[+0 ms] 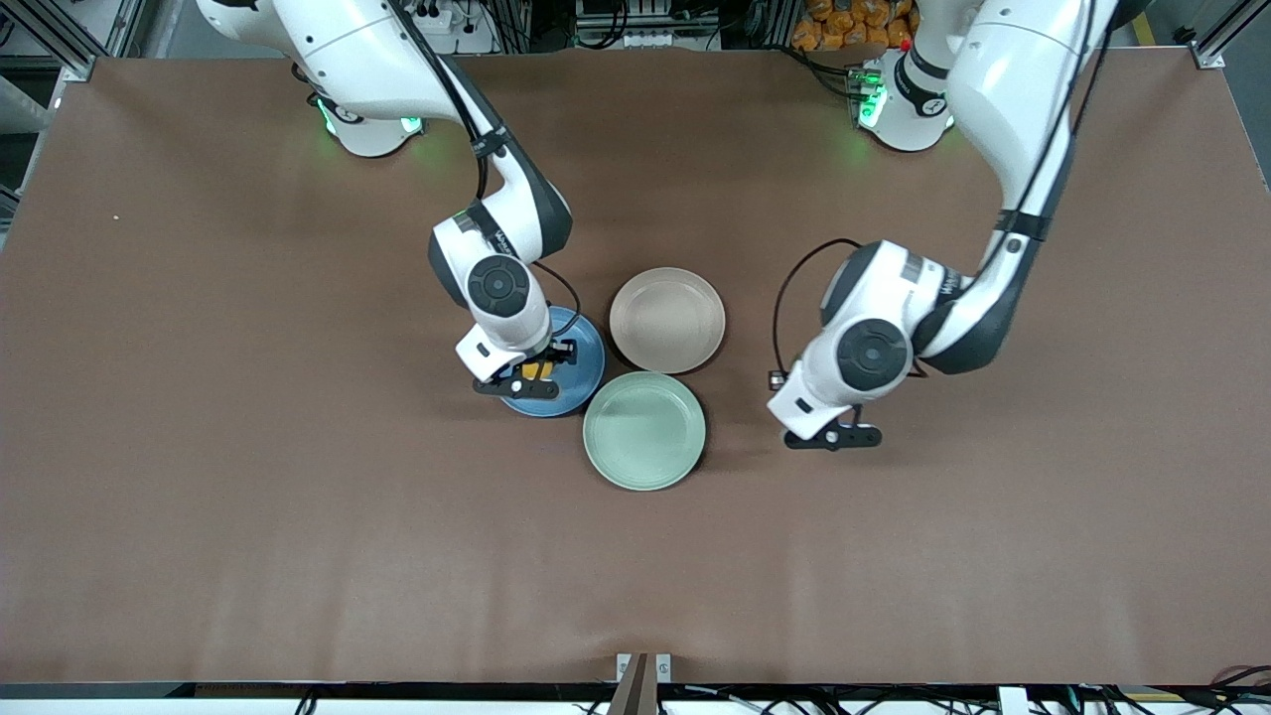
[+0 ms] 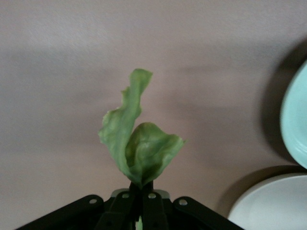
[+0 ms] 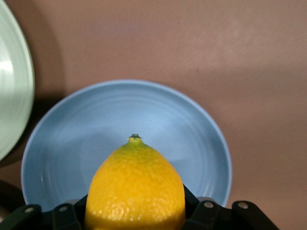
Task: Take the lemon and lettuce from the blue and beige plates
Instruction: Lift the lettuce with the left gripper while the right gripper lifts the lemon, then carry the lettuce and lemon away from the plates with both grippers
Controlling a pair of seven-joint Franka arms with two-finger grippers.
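The yellow lemon (image 3: 136, 191) sits between the jaws of my right gripper (image 1: 526, 377), which is shut on it just above the blue plate (image 1: 586, 362). In the right wrist view the blue plate (image 3: 187, 124) lies bare under the fruit. My left gripper (image 2: 141, 184) is shut on the stem end of the lettuce (image 2: 139, 143), a wrinkled green leaf hanging over bare table. In the front view the left gripper (image 1: 834, 435) hovers beside the plates, toward the left arm's end of the table. The beige plate (image 1: 667, 320) has nothing on it.
A pale mint-green plate (image 1: 645, 430) with nothing on it lies nearer the front camera than the beige plate and touches the blue one. Its rim shows in both wrist views. Brown table surface (image 1: 298, 516) spreads wide around the three plates.
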